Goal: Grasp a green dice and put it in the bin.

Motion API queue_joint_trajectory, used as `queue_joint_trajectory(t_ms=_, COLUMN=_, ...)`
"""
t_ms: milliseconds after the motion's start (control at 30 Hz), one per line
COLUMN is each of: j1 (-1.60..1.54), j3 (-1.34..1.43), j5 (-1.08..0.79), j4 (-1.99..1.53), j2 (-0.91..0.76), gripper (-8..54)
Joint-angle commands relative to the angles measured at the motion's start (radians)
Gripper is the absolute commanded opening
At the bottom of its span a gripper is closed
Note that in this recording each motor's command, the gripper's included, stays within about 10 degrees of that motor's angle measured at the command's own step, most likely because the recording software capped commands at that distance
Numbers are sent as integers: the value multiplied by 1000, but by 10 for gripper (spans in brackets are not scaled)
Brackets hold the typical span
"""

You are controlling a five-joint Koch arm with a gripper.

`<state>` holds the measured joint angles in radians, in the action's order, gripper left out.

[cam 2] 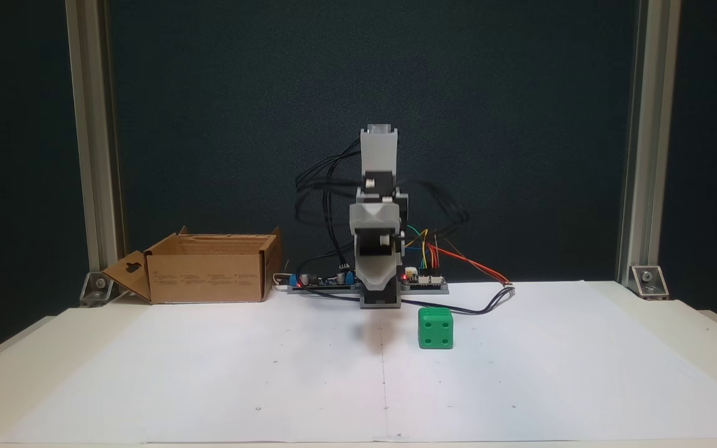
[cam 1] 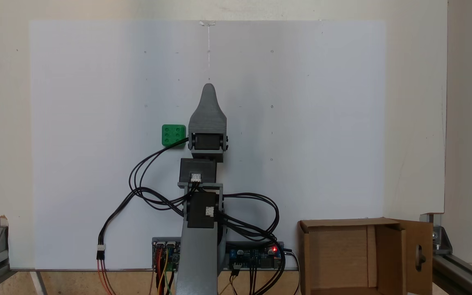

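Sitting on the white paper sheet (cam 1: 301,123) in both fixed views: the green dice (cam 1: 173,135), free of any grip, resting flat with a six-pip face turned up toward the camera above and a face of four pips turned toward the front camera (cam 2: 435,328). Lying just beside the arm's wrist motor in the view from above, at its left edge, with a black cable (cam 1: 154,159) crossing the lower right corner of the cube; in the front view, standing just right of the arm and a little in front of it, clear of the grey housing. Pointing away from the base along the sheet's centre line: the pincer (cam 1: 209,88), showing as a single grey tapered blade from above, and hanging low over the paper in the front view (cam 2: 378,303), casting a soft shadow below; jaws possibly pressed together, but stacked one behind the other for both cameras, so not telling spread from closed here. Holding nothing visible. Standing well apart from the cube: the bin (cam 1: 338,254), an open brown cardboard box at the lower right corner in the view from above, its side flap with the cut-out hole swung outward, and at the left of the front view (cam 2: 209,274), beside the arm's base. Lying along the table (cam 2: 676,323) edge by the base: a controller board (cam 1: 256,256) with a red light glowing, and coloured wires (cam 2: 452,255) trailing from it.
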<state>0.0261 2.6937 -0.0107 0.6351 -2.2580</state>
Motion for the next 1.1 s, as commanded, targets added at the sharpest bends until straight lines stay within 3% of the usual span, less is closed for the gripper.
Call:
queue_joint_trajectory(t_ms=0, j1=20, j3=-138, j5=-25, j4=-158, j2=-107, gripper=434)
queue_joint_trajectory(t_ms=400, j1=-104, j3=-557, j5=-21, j4=-992, j2=-86, gripper=434)
queue_joint_trajectory(t_ms=533, j1=-169, j3=-712, j5=-9, j4=-1253, j2=9, gripper=435)
queue_joint_trajectory(t_ms=833, j1=-377, j3=-902, j5=227, j4=-1801, j2=176, gripper=435)
queue_joint_trajectory(t_ms=1067, j1=-408, j3=-931, j5=388, j4=-1799, j2=261, gripper=435)
